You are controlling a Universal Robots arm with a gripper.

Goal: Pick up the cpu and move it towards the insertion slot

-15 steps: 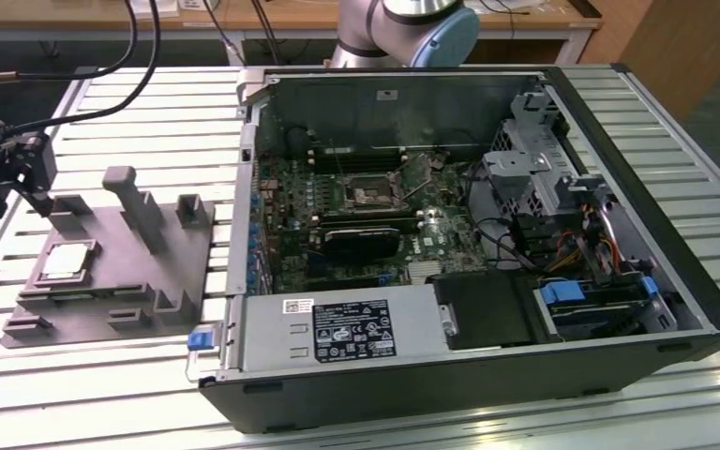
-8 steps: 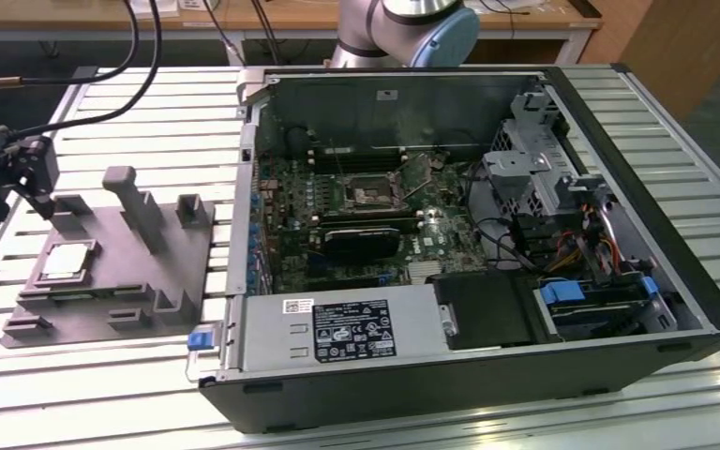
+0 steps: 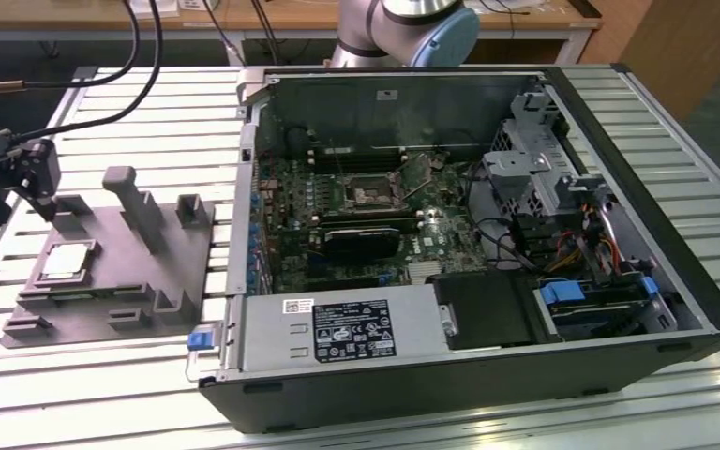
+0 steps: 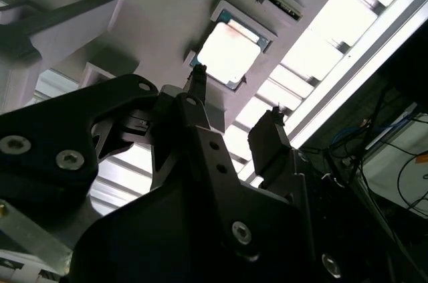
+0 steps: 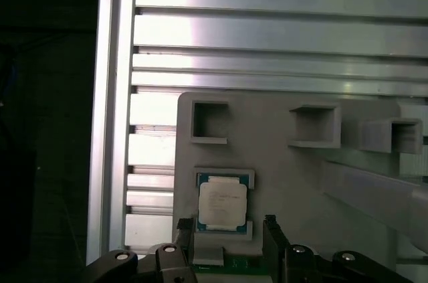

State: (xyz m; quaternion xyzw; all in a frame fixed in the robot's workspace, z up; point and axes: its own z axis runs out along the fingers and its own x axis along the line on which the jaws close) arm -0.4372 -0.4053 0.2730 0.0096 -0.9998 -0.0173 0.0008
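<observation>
Hovering over the grey fixture block (image 3: 116,274) at the exterior view's left, the claw (image 3: 42,208) is held with its two fingers (image 5: 271,236) spread apart, and nothing is gripped between them. The cpu (image 5: 223,204) is seated flat in a shallow square recess of the fixture block, with its silvery top facing up and its blue-green rim visible all round. In both wrist views the cpu is seen just beyond the fingertips, in line with the gap between them. No contact between fingers and chip can be made out. Several upright posts and open pockets are moulded into the fixture block around the recess. The block is laid on the slatted metal surface (image 3: 97,394), just beside an open computer case (image 3: 460,389) that is laid on its side. The insertion slot (image 3: 370,195) is found on the green motherboard (image 3: 295,255) inside the case. It is a small square socket with a dark centre and a metal frame, located above a black rectangular card (image 3: 360,242). The cpu and the insertion slot are well apart, and the case wall is placed between them.
</observation>
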